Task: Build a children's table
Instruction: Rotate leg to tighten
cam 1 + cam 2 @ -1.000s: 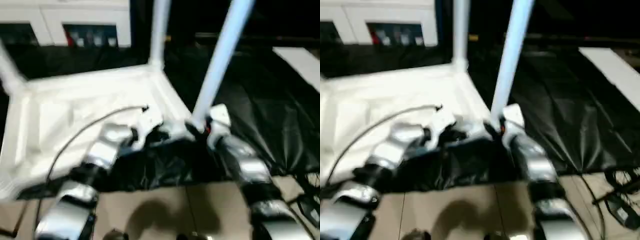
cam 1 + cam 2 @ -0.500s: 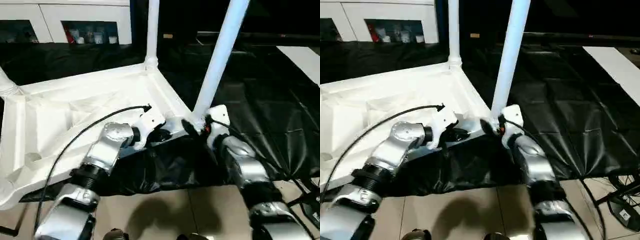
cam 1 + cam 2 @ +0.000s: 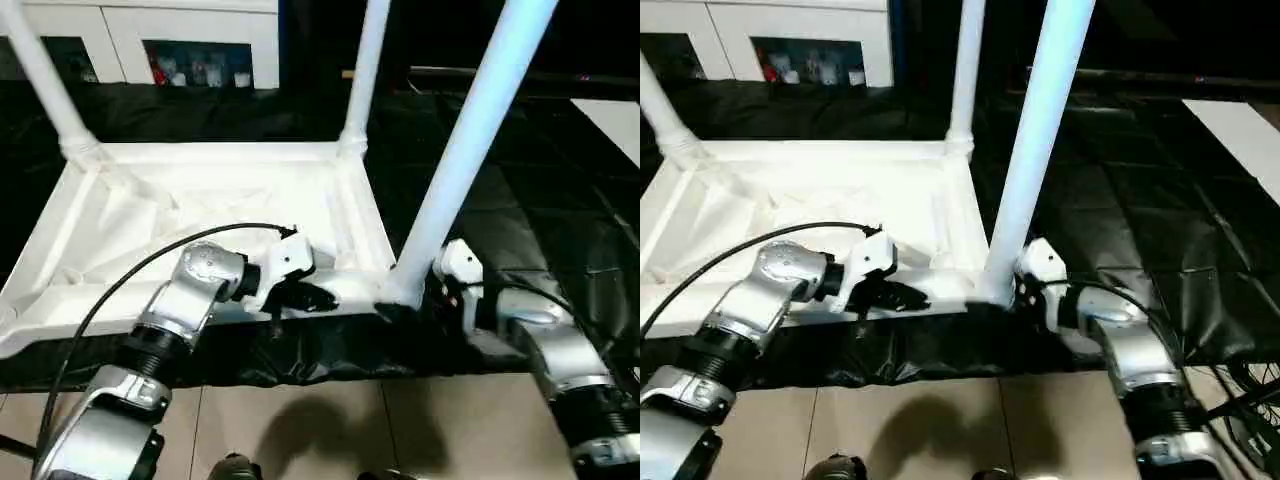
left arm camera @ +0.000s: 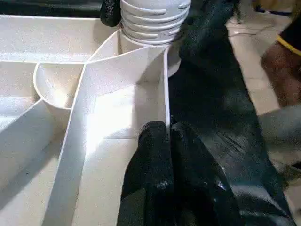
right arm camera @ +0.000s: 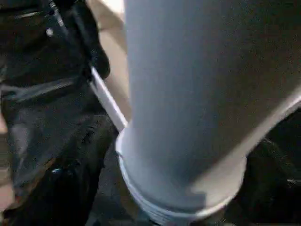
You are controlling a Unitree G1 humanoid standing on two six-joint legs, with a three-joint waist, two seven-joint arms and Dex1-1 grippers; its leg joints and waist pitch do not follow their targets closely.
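Children's table [image 3: 215, 205] lies upside down on black sheeting [image 3: 520, 215], ribbed underside up. Three legs stand upright in corner sockets: near right leg [image 3: 470, 140], far right leg [image 3: 363, 70], far left leg [image 3: 40, 80]. Left pincer [image 4: 167, 141] pressed together, pinching the thin near rim wall of the top, just beside the near right socket. Right pincer [image 3: 1025, 290] spread, fingers either side of the near right leg's base. White cabinet [image 3: 190, 35] behind.
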